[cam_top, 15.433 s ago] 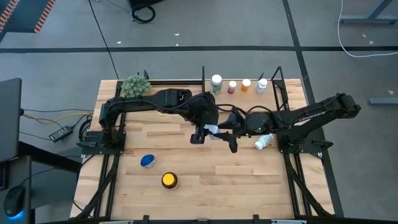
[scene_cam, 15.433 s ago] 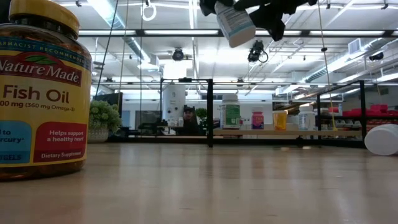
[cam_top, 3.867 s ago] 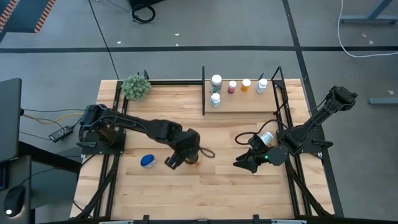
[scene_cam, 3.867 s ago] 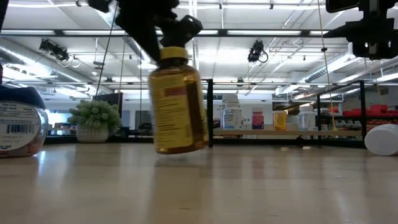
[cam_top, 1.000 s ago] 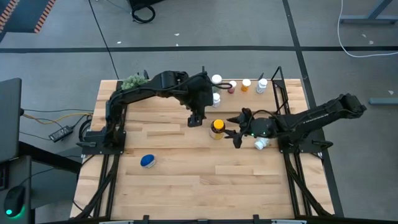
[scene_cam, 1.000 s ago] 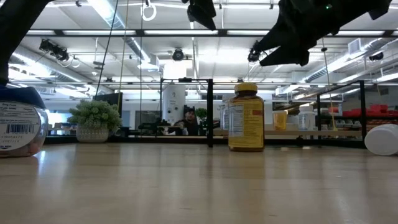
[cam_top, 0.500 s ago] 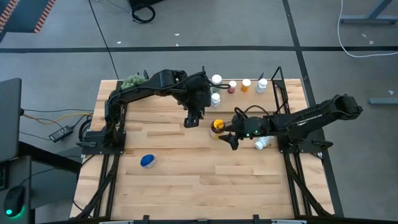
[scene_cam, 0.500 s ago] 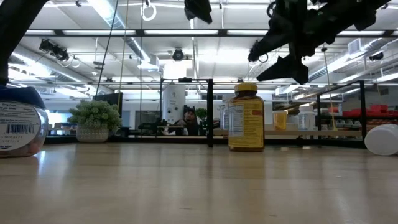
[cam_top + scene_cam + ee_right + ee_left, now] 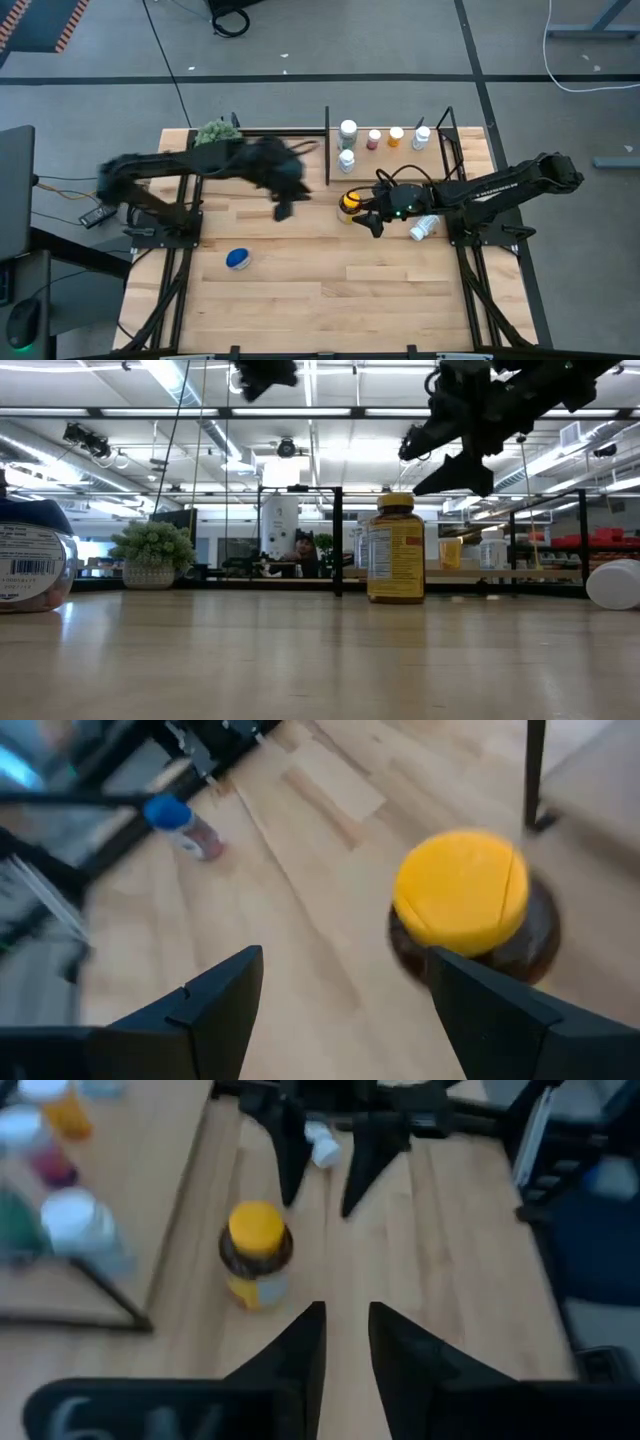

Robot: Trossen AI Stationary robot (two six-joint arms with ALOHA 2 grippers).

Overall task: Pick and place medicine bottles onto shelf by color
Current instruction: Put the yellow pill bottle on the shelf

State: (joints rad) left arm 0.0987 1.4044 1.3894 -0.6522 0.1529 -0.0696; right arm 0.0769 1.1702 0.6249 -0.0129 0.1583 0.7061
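My right gripper (image 9: 368,213) is hovering, fingers spread, beside the upright yellow-lidded amber bottle (image 9: 349,204) standing on the surface (image 9: 300,290) near the shelf (image 9: 400,165); my left gripper (image 9: 345,1345) is nearly pinched, empty.

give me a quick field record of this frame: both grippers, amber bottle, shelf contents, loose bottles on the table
left gripper: empty, fingers close together, over the table left of the amber bottle
right gripper: open, empty, right beside the amber bottle
amber bottle: upright on the table, yellow lid, in front of the shelf
shelf: five small bottles standing
blue-lidded bottle: on the table, front left
white bottle: lying on its side near the right arm
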